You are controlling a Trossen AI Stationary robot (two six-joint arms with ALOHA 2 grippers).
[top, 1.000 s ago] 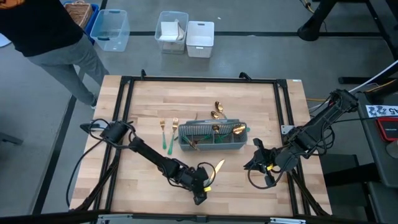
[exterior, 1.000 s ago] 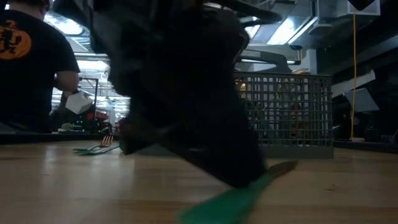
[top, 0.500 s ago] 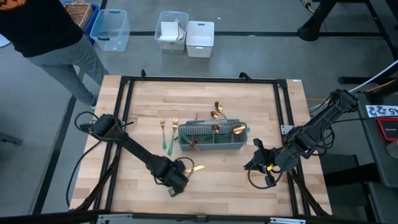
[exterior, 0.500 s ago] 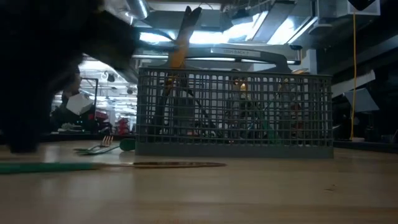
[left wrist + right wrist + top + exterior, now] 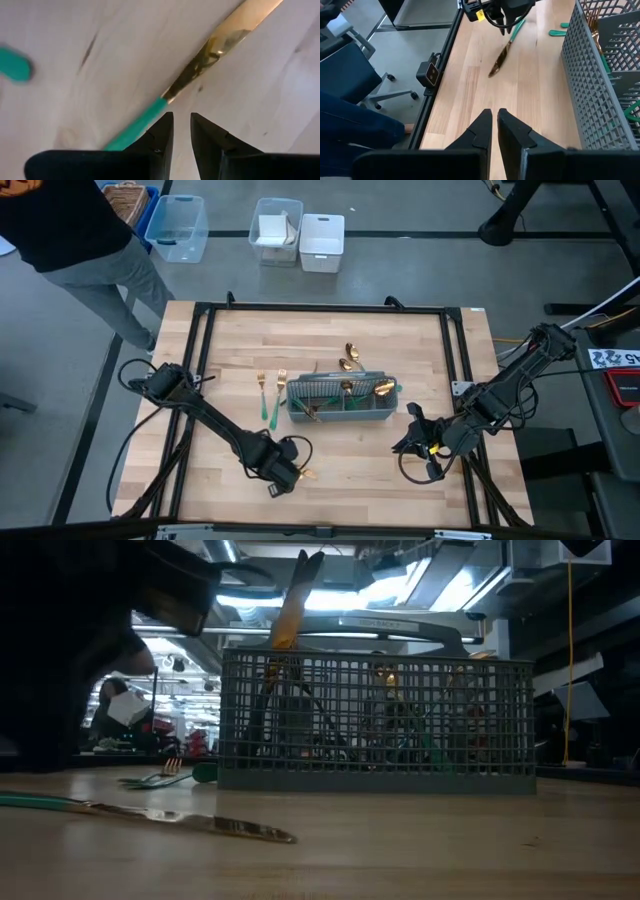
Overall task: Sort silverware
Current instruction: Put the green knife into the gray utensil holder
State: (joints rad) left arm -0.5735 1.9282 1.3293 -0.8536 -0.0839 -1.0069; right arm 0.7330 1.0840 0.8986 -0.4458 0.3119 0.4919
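Note:
A gold knife with a teal handle lies flat on the wood near the table's front edge, its handle toward the far left and its blade toward the near right. My left gripper points straight down over the spot where handle and blade join. Its fingers are close together, with bare wood in the slim gap between them. In the high view it stands at the front, left of centre. My right gripper hangs shut and empty at the right front. More silverware stands in the grey mesh caddy. My left gripper has the knife's teal handle running along the outer side of one finger, not between the two. I cannot tell whether that finger touches the handle or stands just above it. The knife rests on the table.
Two forks lie left of the caddy and gold spoons lie behind it. Plastic bins stand on the floor beyond the far edge, where a person also stands. Bare wood stretches along the front between the two arms.
My left gripper has gone toward the table's left edge along the front and tipped until it points straight down. The knife went with it. It has come down from a tilt to lie flat, and its blade has swung round toward the near edge.

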